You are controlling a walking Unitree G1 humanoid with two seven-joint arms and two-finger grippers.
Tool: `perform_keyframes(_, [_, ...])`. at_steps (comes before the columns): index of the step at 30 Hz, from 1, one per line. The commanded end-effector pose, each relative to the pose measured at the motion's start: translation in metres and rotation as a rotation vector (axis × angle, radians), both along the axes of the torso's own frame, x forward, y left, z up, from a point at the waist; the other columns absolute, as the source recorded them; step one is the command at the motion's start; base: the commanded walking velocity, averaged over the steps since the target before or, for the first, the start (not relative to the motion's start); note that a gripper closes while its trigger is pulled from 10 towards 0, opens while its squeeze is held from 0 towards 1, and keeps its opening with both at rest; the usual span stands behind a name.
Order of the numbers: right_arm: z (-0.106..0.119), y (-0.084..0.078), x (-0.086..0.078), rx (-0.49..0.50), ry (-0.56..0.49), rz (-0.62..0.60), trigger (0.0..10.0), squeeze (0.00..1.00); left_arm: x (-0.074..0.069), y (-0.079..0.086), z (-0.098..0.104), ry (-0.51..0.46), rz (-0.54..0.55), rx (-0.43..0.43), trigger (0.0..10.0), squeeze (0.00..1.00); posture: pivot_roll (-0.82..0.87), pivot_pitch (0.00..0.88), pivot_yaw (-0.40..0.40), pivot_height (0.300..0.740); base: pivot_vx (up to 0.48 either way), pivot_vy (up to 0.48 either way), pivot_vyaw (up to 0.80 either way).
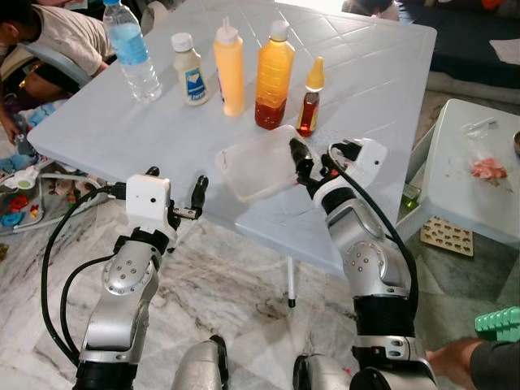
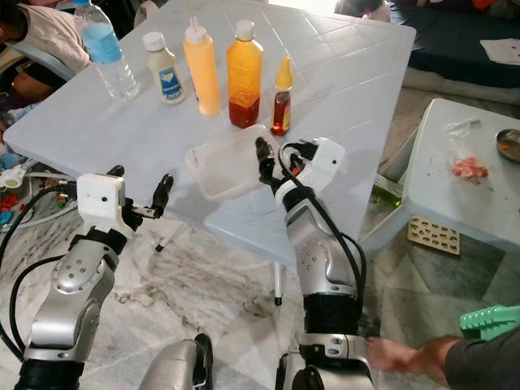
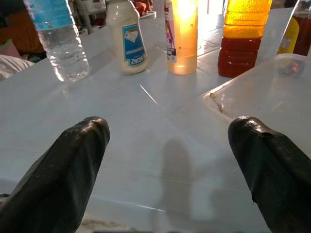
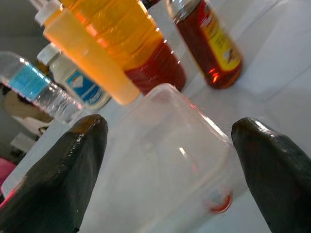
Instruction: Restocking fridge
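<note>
- Standing before a white table; both silver arms raised in the head views, elbows bent, forearms angled up toward the near table edge.
- Left gripper just off the near edge, level, fingers spread wide, holding nothing; left wrist view shows both black fingertips over bare tabletop.
- Right gripper reaches over the table, wrist rolled, fingers wide apart; one finger lies at the right end of the clear plastic container.
- Right wrist view: container sits between the two fingertips; cannot tell if either touches it. A small red mark shows inside, not visible from the head views.
- Container empty-looking, lying near the table's front edge.
- Behind it, a row: small dark sauce bottle, big orange bottle, yellow squeeze bottle, white mayonnaise bottle, water bottle farthest left.
- Left wrist view reads a label on the mayonnaise bottle; too small in the head views.
- Low white side table to the right, pink scrap on it.
- Person's hand at bottom right; another person seated at far left.
</note>
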State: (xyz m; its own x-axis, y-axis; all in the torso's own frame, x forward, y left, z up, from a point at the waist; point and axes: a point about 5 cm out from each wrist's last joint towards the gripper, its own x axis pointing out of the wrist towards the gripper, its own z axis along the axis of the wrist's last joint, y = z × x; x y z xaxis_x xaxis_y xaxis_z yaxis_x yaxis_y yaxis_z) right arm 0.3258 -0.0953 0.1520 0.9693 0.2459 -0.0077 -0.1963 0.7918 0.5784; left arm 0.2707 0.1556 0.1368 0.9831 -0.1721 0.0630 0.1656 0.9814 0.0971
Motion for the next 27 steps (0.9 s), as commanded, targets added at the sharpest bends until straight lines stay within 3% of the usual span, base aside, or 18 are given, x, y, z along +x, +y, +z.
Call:
perform_keyframes(1, [-0.001,0.013,-0.007,0.048,0.021,0.024,10.0,0.00,-0.002,0.001,0.002,-0.005,0.006,0.009,10.0,0.00,0.07,0.156,0.030,0.740,0.000,0.000,0.00])
perform_keyframes(17, [0.005,0.019,-0.017,0.137,0.084,0.059,10.0,0.00,-0.001,-0.004,0.000,-0.002,0.003,-0.004,10.0,0.00,0.05,0.154,0.020,0.740,0.000,0.000,0.00])
perform_keyframes(27, [0.007,0.047,-0.011,0.261,0.170,0.197,10.0,0.00,-0.001,-0.003,0.001,-0.006,0.009,-0.003,10.0,0.00,0.07,0.156,0.015,0.740,0.000,0.000,0.00])
